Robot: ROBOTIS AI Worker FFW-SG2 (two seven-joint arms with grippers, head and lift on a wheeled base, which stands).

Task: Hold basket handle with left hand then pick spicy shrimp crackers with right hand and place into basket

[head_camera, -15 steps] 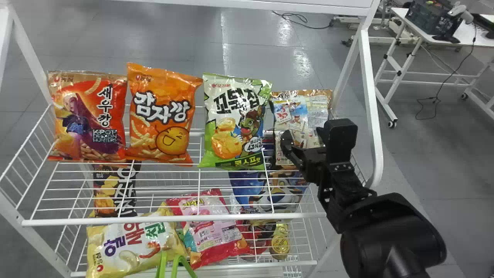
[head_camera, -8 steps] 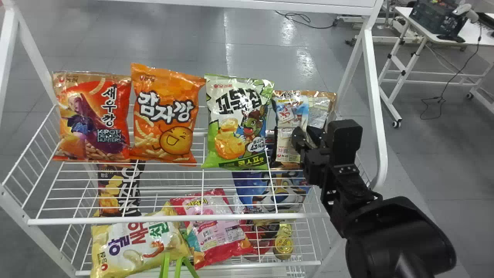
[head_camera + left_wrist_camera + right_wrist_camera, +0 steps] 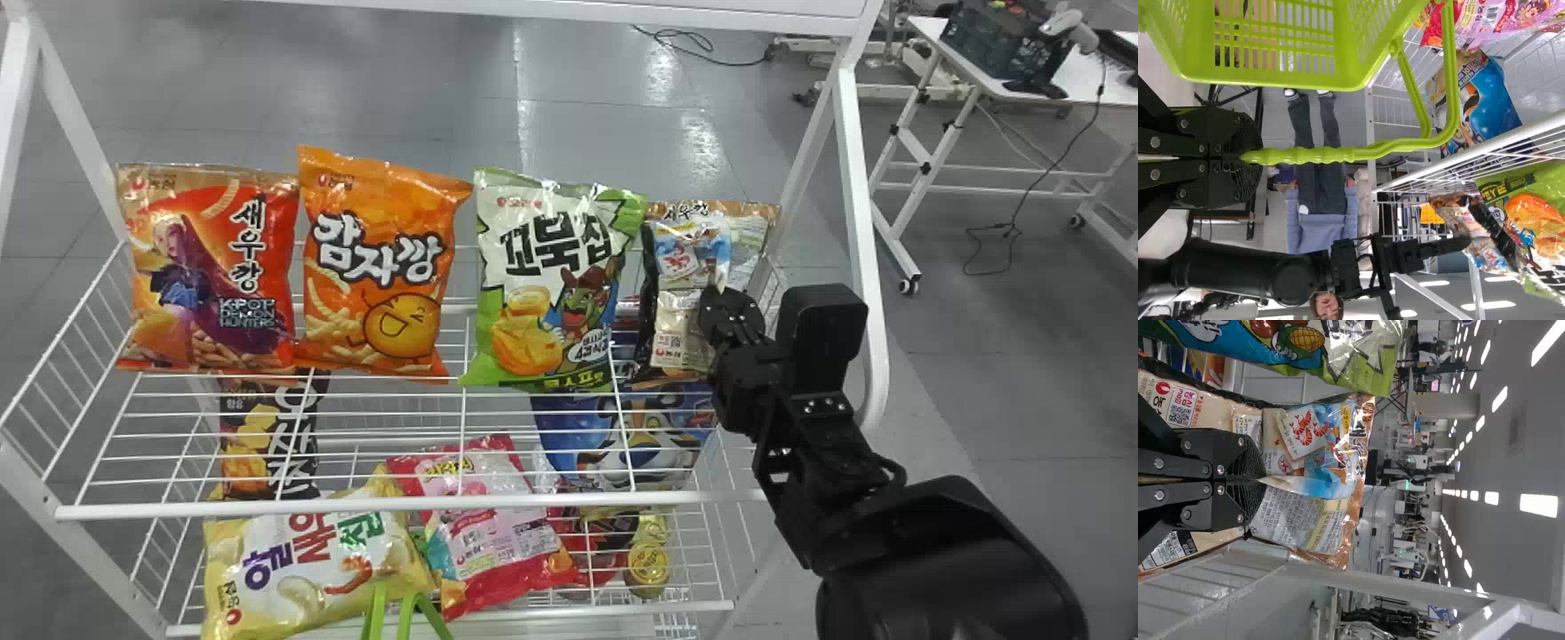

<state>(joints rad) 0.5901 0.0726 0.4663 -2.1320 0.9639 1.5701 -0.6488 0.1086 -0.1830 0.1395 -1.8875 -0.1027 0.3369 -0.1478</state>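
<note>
At the right end of the top shelf my right gripper is closed on the crackers bag, which stands with its printed back towards me. In the right wrist view the fingers of the right gripper pinch a fold of the crackers bag. The left gripper is shut on the handle of the green basket. Part of the green handle also rises at the bottom edge of the head view.
On the rack's top shelf stand a green-white bag beside the crackers, an orange bag and a red bag. Several bags lie below, among them a yellow one. A white post stands right of the gripper.
The right gripper has shifted right and its fingers have come together on the crackers bag. That bag has moved slightly right, and the green-white bag's upper right corner now leans further right.
</note>
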